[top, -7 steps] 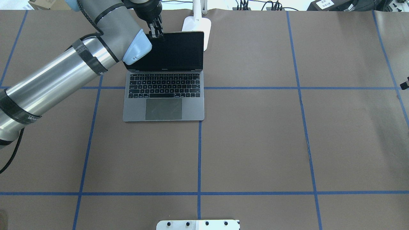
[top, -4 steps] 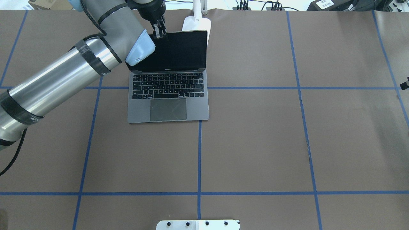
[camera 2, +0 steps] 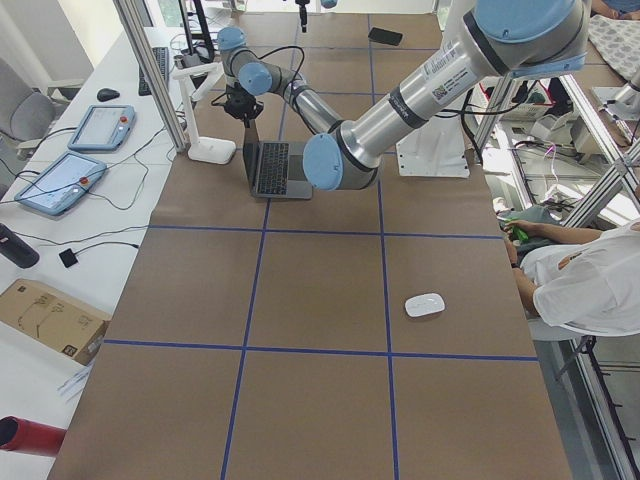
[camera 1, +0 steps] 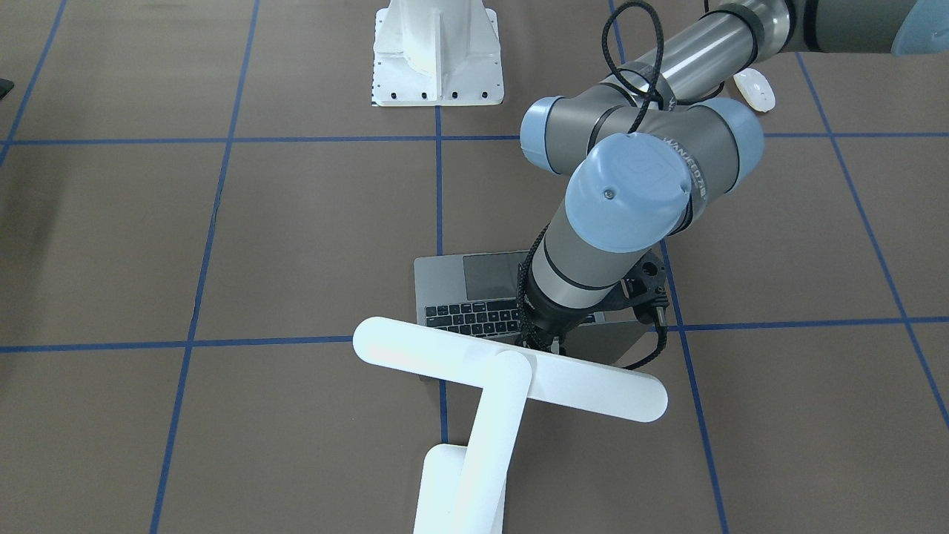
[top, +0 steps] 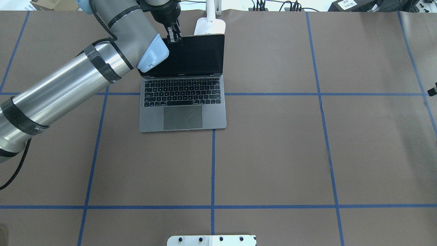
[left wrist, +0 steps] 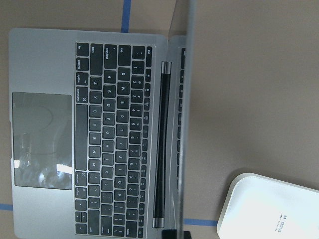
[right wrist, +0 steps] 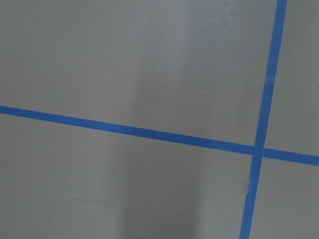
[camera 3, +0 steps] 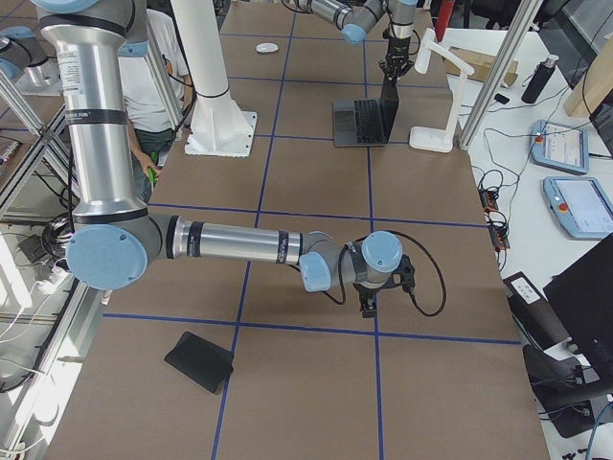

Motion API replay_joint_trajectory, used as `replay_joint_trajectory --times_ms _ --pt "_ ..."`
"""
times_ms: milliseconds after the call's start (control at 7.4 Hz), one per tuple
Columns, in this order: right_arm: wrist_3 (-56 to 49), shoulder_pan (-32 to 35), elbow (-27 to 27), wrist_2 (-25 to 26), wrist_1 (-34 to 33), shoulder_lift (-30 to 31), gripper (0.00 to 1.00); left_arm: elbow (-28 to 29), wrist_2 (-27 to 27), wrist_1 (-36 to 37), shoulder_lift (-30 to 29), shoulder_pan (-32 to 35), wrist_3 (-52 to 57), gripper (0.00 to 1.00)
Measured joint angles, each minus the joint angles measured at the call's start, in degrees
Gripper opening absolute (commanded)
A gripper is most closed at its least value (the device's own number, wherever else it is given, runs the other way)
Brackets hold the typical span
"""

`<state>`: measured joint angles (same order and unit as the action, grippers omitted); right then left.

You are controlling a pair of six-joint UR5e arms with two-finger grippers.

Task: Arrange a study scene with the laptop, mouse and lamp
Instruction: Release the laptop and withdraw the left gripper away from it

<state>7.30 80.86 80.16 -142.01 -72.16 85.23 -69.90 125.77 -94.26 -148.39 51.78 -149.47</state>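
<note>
Overhead exterior shows our left gripper (top: pixel 174 39) pinched tight on the laptop (top: pixel 184 114), at its raised screen's top edge toward eleven o'clock. The laptop sits open at eleven o'clock from the middle of the table (top: pixel 273 153). The lamp (top: pixel 209 24) stands just behind it at twelve o'clock, the mouse (camera 2: pixel 424 304) lies well apart, and our right gripper (camera 3: pixel 369 305) is open.

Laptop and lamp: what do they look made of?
Laptop: probably anodised aluminium, going by its matte grey shell with an even, dull sheen. The black keys look like plastic. Lamp: smooth, uniform white, either plastic or painted metal; the look doesn't settle which.
</note>
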Motion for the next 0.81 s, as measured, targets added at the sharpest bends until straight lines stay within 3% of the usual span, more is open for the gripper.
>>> replay_joint_trajectory --times_ms 270,405,811 --pt "0.00 0.00 0.00 0.06 0.00 -0.28 0.99 -2.24 0.31 -0.29 0.97 0.12 0.28 1.00" --pt "0.00 0.00 0.10 0.06 0.02 -0.41 1.00 -6.96 0.76 0.29 3.81 0.28 0.61 1.00" --pt "-0.15 0.01 2.15 0.03 0.22 0.04 0.99 -31.49 3.09 7.97 18.82 2.28 8.37 1.00"
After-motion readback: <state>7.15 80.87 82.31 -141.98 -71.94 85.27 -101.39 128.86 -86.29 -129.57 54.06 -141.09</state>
